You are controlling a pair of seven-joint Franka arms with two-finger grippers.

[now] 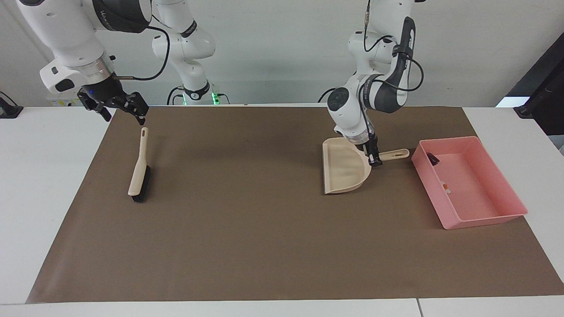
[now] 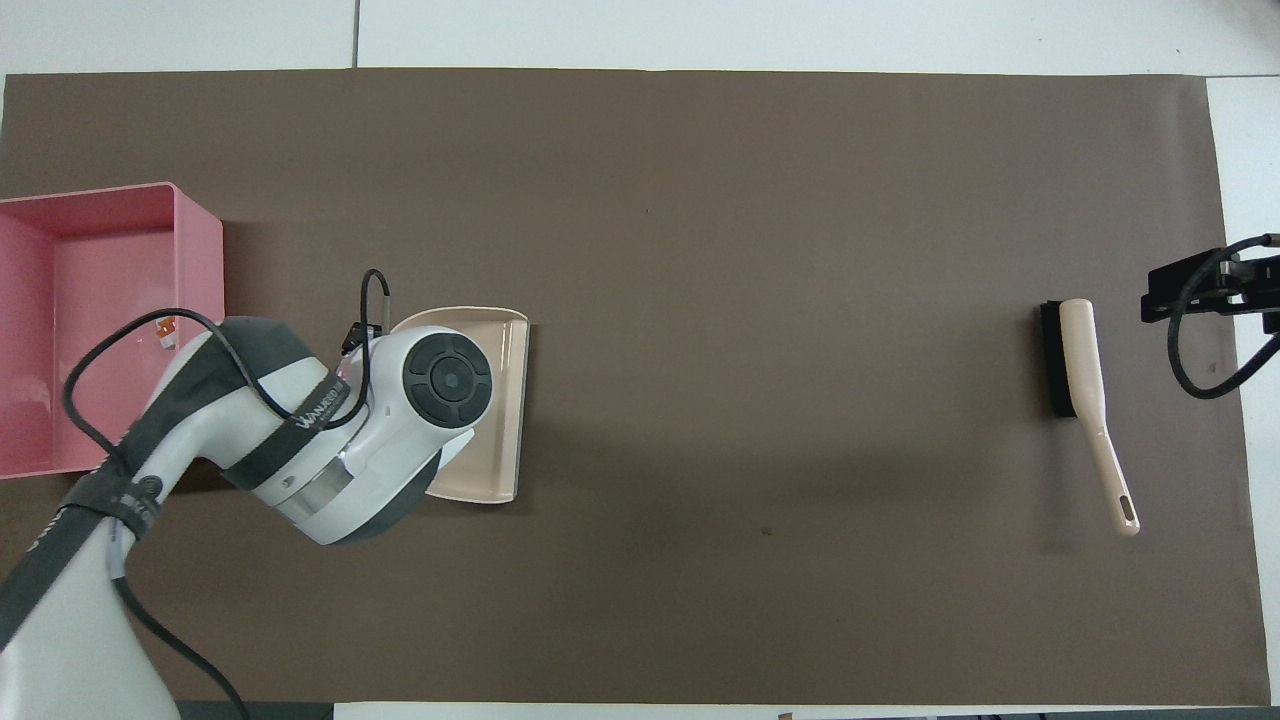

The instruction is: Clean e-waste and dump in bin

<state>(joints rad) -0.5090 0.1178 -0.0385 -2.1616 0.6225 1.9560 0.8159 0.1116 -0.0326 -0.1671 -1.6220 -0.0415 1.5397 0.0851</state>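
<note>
Both pieces of e-waste lie in the pink bin (image 1: 484, 215) (image 2: 205, 250) at the left arm's end of the mat: a dark block (image 1: 432, 159) in the corner nearest the robots and a small white piece (image 1: 446, 188) (image 2: 165, 335) against a side wall. My left gripper (image 1: 376, 159) is shut on the handle of the beige dustpan (image 1: 343, 171) (image 2: 497, 400). It holds the pan level and low at the mat, beside the bin toward the middle. The overhead view hides this gripper under its arm. My right gripper (image 1: 124, 115) (image 2: 1195, 295) hangs open high above the mat near the bristle end of the brush.
A beige brush (image 1: 140, 165) (image 2: 1082, 365) with black bristles lies on the brown mat (image 1: 264, 229) at the right arm's end, its handle pointing toward the robots. White tabletop borders the mat.
</note>
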